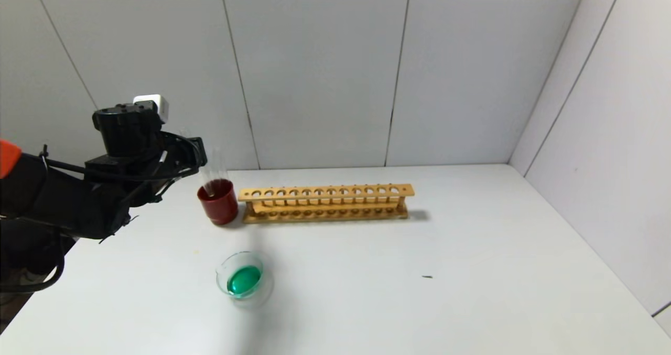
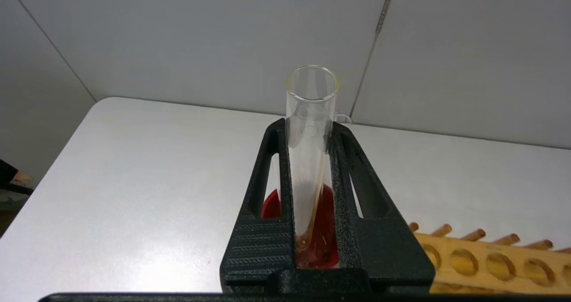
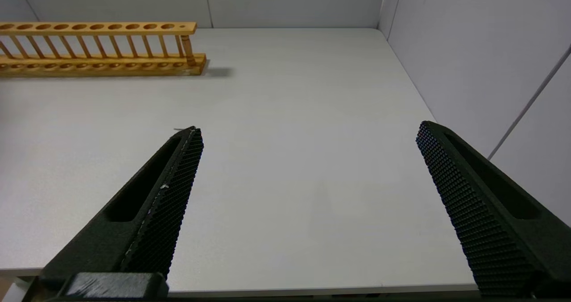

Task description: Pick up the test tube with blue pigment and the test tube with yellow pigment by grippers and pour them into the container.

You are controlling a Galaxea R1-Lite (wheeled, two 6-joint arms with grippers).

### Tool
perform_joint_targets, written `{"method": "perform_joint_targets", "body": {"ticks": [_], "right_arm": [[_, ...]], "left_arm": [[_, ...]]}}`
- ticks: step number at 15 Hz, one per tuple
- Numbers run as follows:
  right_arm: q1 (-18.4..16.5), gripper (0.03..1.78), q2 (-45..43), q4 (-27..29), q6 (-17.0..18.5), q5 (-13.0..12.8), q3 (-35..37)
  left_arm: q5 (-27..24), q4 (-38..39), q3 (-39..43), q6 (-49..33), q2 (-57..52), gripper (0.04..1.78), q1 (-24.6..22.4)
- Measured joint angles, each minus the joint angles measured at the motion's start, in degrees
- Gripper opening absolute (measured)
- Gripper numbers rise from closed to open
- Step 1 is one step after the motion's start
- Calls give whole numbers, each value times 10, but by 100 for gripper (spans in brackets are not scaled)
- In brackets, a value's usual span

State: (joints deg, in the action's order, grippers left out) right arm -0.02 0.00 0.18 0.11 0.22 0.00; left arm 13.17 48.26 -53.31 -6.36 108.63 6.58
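Head view: the left gripper, at the desk's left rear, holds a clear test tube upright with its lower end above the dark red cup. The cup stands just beside the left end of the wooden rack, whose holes are all vacant. Nearer the front, well apart from the cup, the glass container sits on the white desk and holds green liquid. Grey panelled walls close the rear and right side. The right gripper is not seen here.

Left wrist view: the gripper's two black fingers are clamped on the tube, which is nearly drained; only a faint yellowish trace lies at its round bottom. Which pigment tube this is cannot be told. The red cup lies directly beneath, and the rack end shows alongside.

Right wrist view: the right gripper hovers over bare desk with its fingers wide apart, holding nothing. The rack lies well away; the side wall is close by.
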Motion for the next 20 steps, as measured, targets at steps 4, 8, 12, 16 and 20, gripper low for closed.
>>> {"method": "perform_joint_targets", "body": {"ticks": [4,8,12,16,20], "right_arm": [[0,175,0,0,0,0,0],[0,175,0,0,0,0,0],[0,175,0,0,0,0,0],[0,175,0,0,0,0,0],[0,175,0,0,0,0,0]], "left_arm": [[0,37,-4,10,38,30,0],[0,53,-2,10,62,30,0],[2,88,2,37,79,30,1],[1,111,15,53,89,42,1],[1,121,18,57,96,95,0]]}}
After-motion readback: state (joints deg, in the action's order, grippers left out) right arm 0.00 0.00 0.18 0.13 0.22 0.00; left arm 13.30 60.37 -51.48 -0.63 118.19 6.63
